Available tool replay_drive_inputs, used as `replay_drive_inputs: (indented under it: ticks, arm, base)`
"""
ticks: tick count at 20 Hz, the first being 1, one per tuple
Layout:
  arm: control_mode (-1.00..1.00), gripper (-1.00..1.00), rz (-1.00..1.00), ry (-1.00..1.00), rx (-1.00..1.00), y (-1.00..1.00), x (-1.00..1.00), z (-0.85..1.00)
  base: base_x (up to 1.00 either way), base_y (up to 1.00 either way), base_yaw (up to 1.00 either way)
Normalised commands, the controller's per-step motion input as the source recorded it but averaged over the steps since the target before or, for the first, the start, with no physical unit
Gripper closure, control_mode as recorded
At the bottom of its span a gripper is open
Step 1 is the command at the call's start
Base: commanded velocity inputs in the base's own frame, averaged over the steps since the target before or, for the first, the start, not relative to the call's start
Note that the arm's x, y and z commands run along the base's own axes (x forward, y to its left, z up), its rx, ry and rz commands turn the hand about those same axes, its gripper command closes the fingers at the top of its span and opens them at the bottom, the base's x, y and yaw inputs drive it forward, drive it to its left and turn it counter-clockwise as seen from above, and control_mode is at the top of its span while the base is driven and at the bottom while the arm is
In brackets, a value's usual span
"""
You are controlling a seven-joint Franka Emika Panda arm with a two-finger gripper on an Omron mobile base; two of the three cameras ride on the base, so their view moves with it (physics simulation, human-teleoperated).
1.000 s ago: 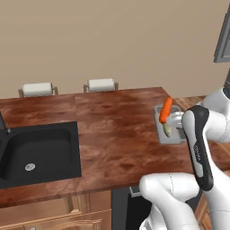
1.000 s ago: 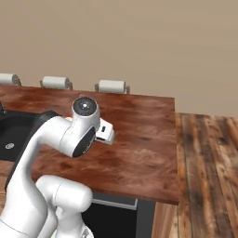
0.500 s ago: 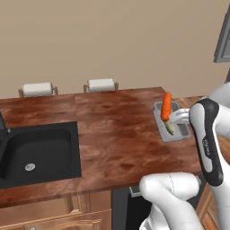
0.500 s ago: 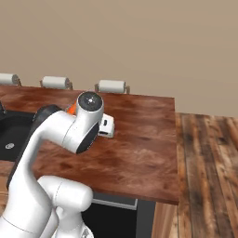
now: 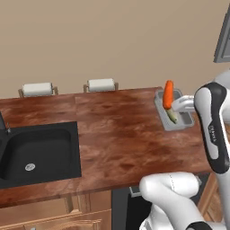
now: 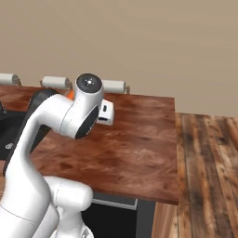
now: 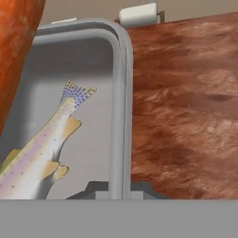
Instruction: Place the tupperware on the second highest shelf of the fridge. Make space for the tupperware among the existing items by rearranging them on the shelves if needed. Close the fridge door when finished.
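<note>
One end effector [image 7: 116,188] here, and it's pinched onto the rim of the tupperware [image 7: 88,74], dark tips on either side of the grey wall at about 6 o'clock in the hand view. Inside there's a speckled fish [image 7: 37,148] lying flat and an orange carrot [image 7: 16,42] poking up at 10 o'clock. From the left base view the tupperware [image 5: 179,120] sits over the far right part of the wooden bench [image 5: 117,139], at roughly 3 o'clock, with the black sink [image 5: 38,150] way off at 9 o'clock and two paper towel rolls [image 5: 101,84] along the back edge.
</note>
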Motion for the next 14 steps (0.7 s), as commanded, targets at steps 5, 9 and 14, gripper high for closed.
replay_drive_inputs:
  ticks: [5,9,14]
  arm:
    - [1.0,1.0,0.0,0.0,0.0,0.0,0.0,0.0]
    - [1.0,1.0,0.0,0.0,0.0,0.0,0.0,0.0]
    - [1.0,1.0,0.0,0.0,0.0,0.0,0.0,0.0]
  base:
    - [-0.04,0.0,0.0]
    - [-0.85,0.0,0.0]
    - [-0.76,-0.31,-0.1]
